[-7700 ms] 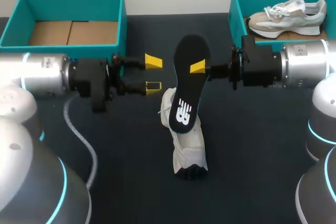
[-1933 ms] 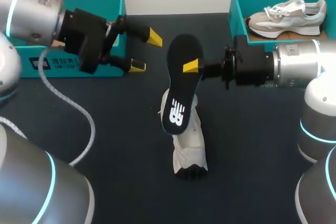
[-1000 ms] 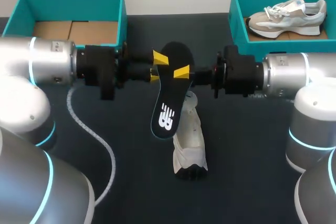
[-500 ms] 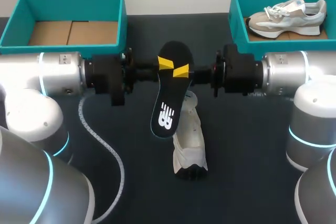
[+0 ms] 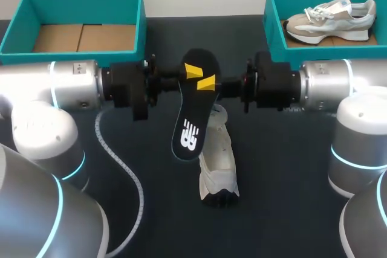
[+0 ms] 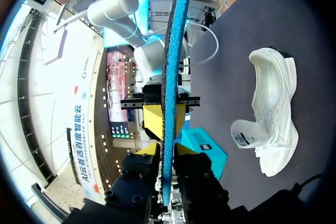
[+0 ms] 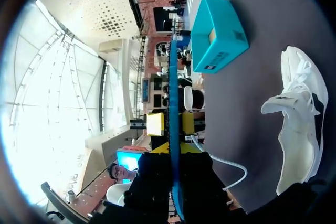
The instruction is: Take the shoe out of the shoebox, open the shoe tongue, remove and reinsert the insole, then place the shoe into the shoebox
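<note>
Insole (image 5: pixel 195 110) hangs in the air over the middle of the bench (image 5: pixel 290 179), black side up, its lower end just above the white shoe (image 5: pixel 219 161) that lies loose on the bench. In the head view, the left hand (image 5: pixel 188 72) and right hand (image 5: pixel 208 83) meet at its upper end, each with one yellow tip on top. The left shoebox (image 5: pixel 78 1) holds no shoe; the right shoebox (image 5: pixel 272 10) holds a second shoe (image 5: pixel 329 19).

From the left wrist, the insole (image 6: pixel 169 77) shows edge-on, pinched between the left hand (image 6: pixel 165 149), with the right hand (image 6: pixel 163 121) clamped on it just ahead. The shoe (image 6: pixel 273 114) lies beside, apart from both.

From the right wrist, the same: the right hand (image 7: pixel 176 148) pinches the insole (image 7: pixel 173 77), and the left hand (image 7: pixel 172 123) grips just beyond.

Two grips sit close together on one end, so I judge that arms moving out of step could buckle or twist the insole. Letting go too soon could let the long free end swing and drop. Nothing holds the shoe, so a push at its opening may slide it away.
</note>
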Robot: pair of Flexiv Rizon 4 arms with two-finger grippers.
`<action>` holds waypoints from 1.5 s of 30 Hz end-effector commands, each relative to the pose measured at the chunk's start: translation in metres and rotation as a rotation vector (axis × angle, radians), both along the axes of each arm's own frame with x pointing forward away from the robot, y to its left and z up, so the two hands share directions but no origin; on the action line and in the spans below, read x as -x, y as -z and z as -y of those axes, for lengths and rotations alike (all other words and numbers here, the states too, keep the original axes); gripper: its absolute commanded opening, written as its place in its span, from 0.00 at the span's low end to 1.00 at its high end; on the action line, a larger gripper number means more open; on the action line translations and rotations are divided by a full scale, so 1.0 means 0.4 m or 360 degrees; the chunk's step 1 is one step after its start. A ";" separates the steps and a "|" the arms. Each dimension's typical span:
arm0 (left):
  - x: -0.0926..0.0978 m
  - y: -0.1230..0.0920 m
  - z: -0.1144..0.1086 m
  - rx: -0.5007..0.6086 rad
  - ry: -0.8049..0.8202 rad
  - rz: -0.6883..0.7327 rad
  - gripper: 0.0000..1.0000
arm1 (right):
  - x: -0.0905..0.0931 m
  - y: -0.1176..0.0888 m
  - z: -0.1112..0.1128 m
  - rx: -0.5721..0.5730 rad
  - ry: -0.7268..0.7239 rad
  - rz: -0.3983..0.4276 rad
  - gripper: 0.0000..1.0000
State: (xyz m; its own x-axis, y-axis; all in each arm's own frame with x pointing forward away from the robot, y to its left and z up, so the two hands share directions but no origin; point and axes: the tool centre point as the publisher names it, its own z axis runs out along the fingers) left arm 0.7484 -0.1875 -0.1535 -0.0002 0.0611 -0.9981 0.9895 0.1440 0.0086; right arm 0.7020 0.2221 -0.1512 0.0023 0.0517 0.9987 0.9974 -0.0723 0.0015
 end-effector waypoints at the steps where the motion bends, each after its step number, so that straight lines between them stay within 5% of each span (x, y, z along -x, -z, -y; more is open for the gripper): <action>1: -0.005 0.002 0.003 0.0000 0.0006 0.0002 0.16 | -0.004 0.002 -0.016 0.0007 0.0003 -0.0005 0.00; 24: 0.007 0.016 -0.001 -0.0012 0.0012 -0.0034 0.00 | -0.010 0.008 -0.022 0.0004 -0.0004 -0.0013 0.00; 25: 0.006 0.015 -0.002 -0.0015 0.0012 -0.0036 0.00 | -0.009 0.008 -0.021 0.0010 -0.0006 -0.0016 0.08; 26: 0.004 0.015 -0.002 -0.0018 0.0010 -0.0050 0.00 | -0.008 0.008 -0.020 0.0029 -0.0001 -0.0029 0.49; 27: 0.003 0.015 -0.003 -0.0018 0.0003 -0.0065 0.00 | -0.005 0.007 -0.015 0.0031 0.0025 -0.0013 1.00; 32: 0.008 0.008 -0.016 -0.0032 0.0027 -0.0156 0.00 | 0.018 0.005 0.023 0.0120 0.0085 -0.0029 1.00; 39: 0.045 -0.003 -0.042 -0.0034 0.0077 -0.0433 0.00 | 0.033 -0.032 0.121 0.0334 0.0224 0.0156 1.00; 45: 0.079 -0.005 -0.054 -0.0040 0.0136 -0.0814 0.00 | 0.023 -0.048 0.170 0.0565 0.0148 0.0633 1.00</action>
